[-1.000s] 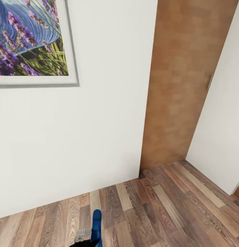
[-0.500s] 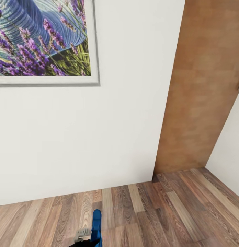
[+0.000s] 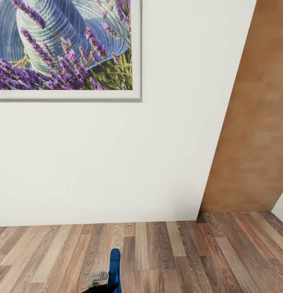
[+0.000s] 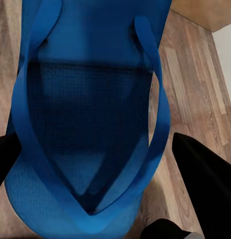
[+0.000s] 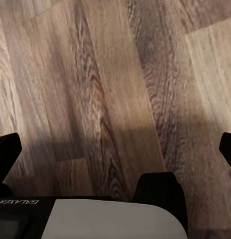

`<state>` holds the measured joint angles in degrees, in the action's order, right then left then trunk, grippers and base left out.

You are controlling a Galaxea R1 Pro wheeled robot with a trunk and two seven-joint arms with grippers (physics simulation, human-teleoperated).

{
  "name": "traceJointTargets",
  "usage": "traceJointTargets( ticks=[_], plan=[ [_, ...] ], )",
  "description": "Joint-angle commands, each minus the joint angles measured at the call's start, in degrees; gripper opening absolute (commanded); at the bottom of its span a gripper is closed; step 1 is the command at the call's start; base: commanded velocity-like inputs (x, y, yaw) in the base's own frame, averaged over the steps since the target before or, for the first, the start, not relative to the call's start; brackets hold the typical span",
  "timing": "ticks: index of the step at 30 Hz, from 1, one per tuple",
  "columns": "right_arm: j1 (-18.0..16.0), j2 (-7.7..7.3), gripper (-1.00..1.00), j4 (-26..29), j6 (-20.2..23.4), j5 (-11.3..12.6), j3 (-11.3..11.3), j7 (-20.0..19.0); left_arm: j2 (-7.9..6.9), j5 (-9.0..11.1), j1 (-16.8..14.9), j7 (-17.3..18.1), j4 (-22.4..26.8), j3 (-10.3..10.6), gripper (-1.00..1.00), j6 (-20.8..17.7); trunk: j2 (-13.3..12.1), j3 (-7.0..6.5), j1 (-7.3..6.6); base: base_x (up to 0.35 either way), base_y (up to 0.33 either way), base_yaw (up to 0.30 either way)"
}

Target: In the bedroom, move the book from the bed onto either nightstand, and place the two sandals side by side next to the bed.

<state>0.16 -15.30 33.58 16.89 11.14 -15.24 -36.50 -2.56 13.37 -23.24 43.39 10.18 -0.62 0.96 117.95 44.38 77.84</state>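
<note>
A bright blue sandal (image 4: pixel 90 114) with blue straps hangs over the wood floor, seen close up in the left wrist view. My left gripper (image 4: pixel 95 167) is shut on it, with one black finger (image 4: pixel 202 184) on each side of the sole. In the head view the sandal's tip (image 3: pixel 114 266) sticks up at the bottom edge, beside a grey part of the left gripper (image 3: pixel 99 280). My right gripper (image 5: pixel 115 149) is open over bare floor planks, with nothing between its fingers. The bed, book and nightstand are out of view.
A white wall (image 3: pixel 117 162) stands close ahead, with a framed lavender picture (image 3: pixel 64 49) hung on it. A tan wooden door (image 3: pixel 255 134) is at the right. Wood-plank floor (image 3: pixel 190 256) runs along the foot of the wall.
The head view has swung left: the picture and door have slid right in the frame. The sandal and left gripper keep the same place in the view.
</note>
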Motion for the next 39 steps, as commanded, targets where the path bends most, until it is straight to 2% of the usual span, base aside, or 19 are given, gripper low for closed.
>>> traceJointTargets(
  ticks=[1, 34, 36, 38, 39],
  plan=[
    [0.0, 0.01, 1.00, 0.1, 0.5, 0.5, -0.1, -0.1, 0.01, 0.0, -0.1, 0.2, -0.1, -0.1, -1.00, 0.1, 0.0, 0.05, -0.01, 0.000, 0.000, 0.299],
    [0.0, 0.07, 1.00, 0.0, 0.3, 0.4, 0.0, 0.0, 0.01, 0.0, -0.1, 0.1, -0.1, 0.0, -1.00, 0.1, 0.0, 0.05, -0.01, 0.000, 0.000, 0.299],
    [0.0, 0.09, 1.00, 0.0, -0.4, 0.4, 0.0, 1.5, 0.01, 0.0, -0.1, 0.2, -0.1, 0.0, -1.00, 0.1, 0.0, 0.05, -0.01, 0.000, 0.000, 0.299],
    [0.0, 0.09, 1.00, 0.0, -0.8, 0.3, 0.2, 11.9, 0.01, -0.1, -0.1, 0.2, -0.1, 0.0, -1.00, 0.1, 0.0, 0.05, -0.01, 0.000, 0.000, 0.299],
    [0.0, 0.09, 1.00, 0.1, -0.9, 0.3, 0.2, 14.1, 0.01, -0.1, -0.1, 0.2, -0.1, 0.0, -1.00, 0.1, 0.0, 0.05, -0.01, 0.000, 0.000, 0.299]
  ],
)
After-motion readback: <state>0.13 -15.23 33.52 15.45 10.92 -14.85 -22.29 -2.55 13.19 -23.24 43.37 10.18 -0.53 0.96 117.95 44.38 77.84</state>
